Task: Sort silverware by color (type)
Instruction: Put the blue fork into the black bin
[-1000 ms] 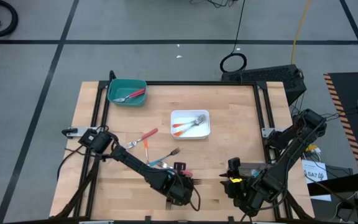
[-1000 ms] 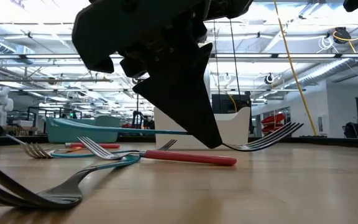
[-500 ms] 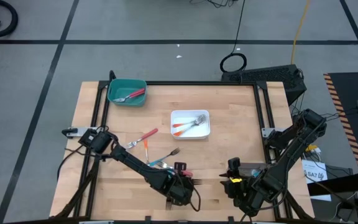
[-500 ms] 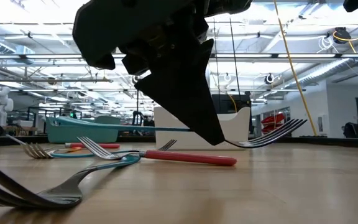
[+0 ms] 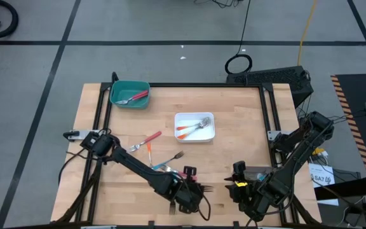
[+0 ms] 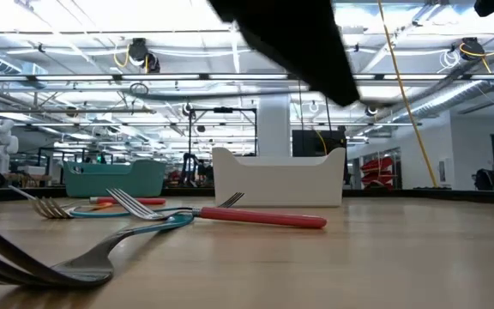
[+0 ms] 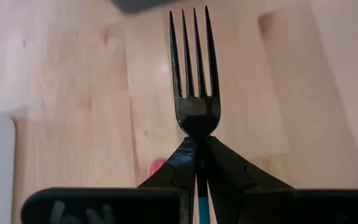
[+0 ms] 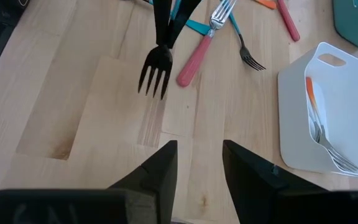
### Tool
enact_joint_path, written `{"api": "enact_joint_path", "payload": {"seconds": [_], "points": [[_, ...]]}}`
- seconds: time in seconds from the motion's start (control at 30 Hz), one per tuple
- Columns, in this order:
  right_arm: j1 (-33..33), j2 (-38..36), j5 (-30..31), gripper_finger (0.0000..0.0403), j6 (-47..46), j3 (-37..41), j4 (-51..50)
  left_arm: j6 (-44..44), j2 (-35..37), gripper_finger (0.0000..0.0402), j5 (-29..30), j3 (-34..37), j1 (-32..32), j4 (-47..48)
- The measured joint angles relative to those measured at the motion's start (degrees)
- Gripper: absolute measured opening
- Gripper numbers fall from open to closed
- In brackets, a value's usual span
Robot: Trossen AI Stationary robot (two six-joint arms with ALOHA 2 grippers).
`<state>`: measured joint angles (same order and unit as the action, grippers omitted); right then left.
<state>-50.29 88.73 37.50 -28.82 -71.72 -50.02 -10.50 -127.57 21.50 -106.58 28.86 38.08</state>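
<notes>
My left gripper (image 5: pixel 194 188) hangs over the table's near middle, shut on a blue-handled fork (image 7: pixel 194 74) whose tines stick out past the fingertips. The same fork (image 8: pixel 156 71) shows dark in the right wrist view, above the wood. My right gripper (image 8: pixel 197 155) waits open near the table's near right (image 5: pixel 234 183), holding nothing. A red-handled fork (image 6: pixel 264 217) and a teal-handled fork (image 6: pixel 118 245) lie flat on the table. Another red fork lies in the teal tray (image 5: pixel 129 93), and an orange one in the white tray (image 5: pixel 194 126). My left gripper pinches the fork's neck (image 7: pixel 196 132) just behind the head between its two fingers, and the blue handle (image 7: pixel 197 200) runs back between them. The fingers slant down to the fork. The fork is lifted clear of the table, tines pointing to the right, about level.
Loose forks lie in a cluster left of centre (image 5: pixel 150 141), with red, orange and teal handles. The white tray (image 6: pixel 277 176) stands past them toward the far side, and the teal tray (image 6: pixel 114 176) at the far left corner. Bare wood lies below the held fork (image 8: pixel 104 112).
My left gripper has risen, still shut on the blue-handled fork. In the low view the fork, which hung just above the table, has gone up with the gripper, and shows blurred near the top on both sides of the fingertips.
</notes>
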Motion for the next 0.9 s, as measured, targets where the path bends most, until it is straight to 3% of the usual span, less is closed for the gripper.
{"api": "enact_joint_path", "payload": {"seconds": [0.4, 0.9], "points": [[0.0, 0.0, -0.1, 0.0121, 0.0, 0.0, -0.1, 7.0, 0.1, 0.0033, 0.0, -6.6, 0.0, 2.5], [0.0, 0.0, -0.1, 0.0121, -0.1, 0.0, -0.3, 15.0, 0.0, 0.0033, 0.0, -7.6, 0.0, 2.5]]}}
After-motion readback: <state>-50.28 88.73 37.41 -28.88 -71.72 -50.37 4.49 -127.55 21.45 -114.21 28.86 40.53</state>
